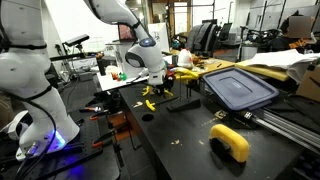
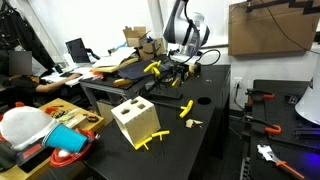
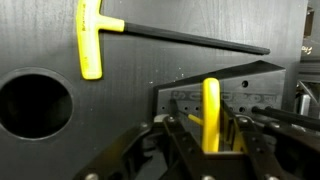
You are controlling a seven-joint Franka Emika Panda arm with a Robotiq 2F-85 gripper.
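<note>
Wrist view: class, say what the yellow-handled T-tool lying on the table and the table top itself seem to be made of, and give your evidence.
Handle: probably moulded plastic; smooth, evenly bright yellow with a soft sheen.
Shaft: likely dark-finished steel; thin, straight and black.
Table top: matte black, faintly speckled and scratched; painted metal or laminate, unclear which.

The claw hangs low over the black table, near a yellow-handled tool.
</note>
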